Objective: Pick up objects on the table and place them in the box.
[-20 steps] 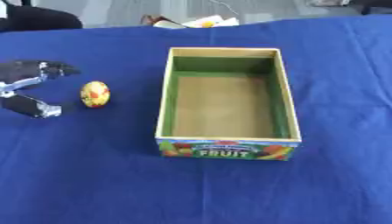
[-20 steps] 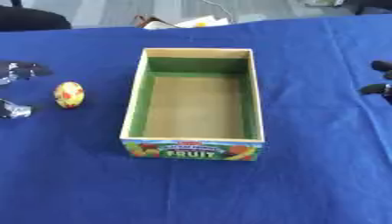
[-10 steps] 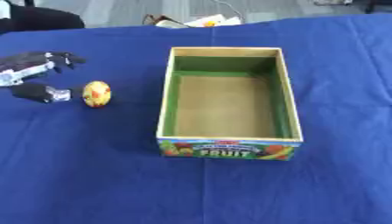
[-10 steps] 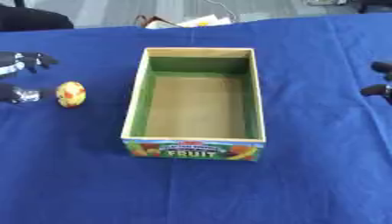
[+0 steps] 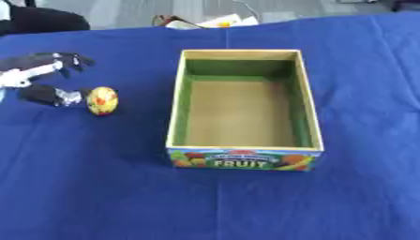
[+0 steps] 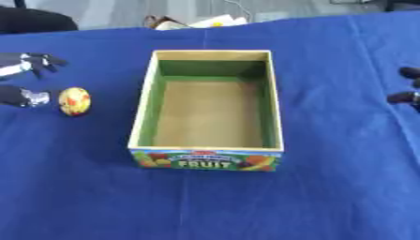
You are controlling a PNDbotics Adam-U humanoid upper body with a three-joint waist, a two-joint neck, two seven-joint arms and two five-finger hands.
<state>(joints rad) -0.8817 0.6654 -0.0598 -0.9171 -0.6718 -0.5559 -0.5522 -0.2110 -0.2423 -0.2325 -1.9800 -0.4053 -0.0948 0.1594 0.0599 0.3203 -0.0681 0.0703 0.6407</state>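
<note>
The left hand (image 5: 39,79) comes in from the left edge of the blue table (image 5: 107,187), spread wide with nothing in it: its dark fingers (image 5: 70,60) reach out straight toward the far right, and its thumb (image 5: 53,95) lies lower, with a silver tip pointing right. Just off that thumb tip, on the side away from the wrist, sits a small yellow ball-shaped object (image 5: 101,100) with red markings; the thumb tip is touching it or a hair short of it, and the views do not settle which. The fingers pass above and beyond the object without closing on it. The object rests on the cloth. Farther right of the hand, past the object and well apart from it, stands the box (image 5: 176,117), an open cardboard tray with green inner walls, a brown floor and nothing inside, its long axis running away from the robot and a front panel marked FRUIT. The right hand (image 6: 406,85) shows only as dark fingertips at the right edge of the right eye view, beyond the box; whether they are spread or curled cannot be told.
</note>
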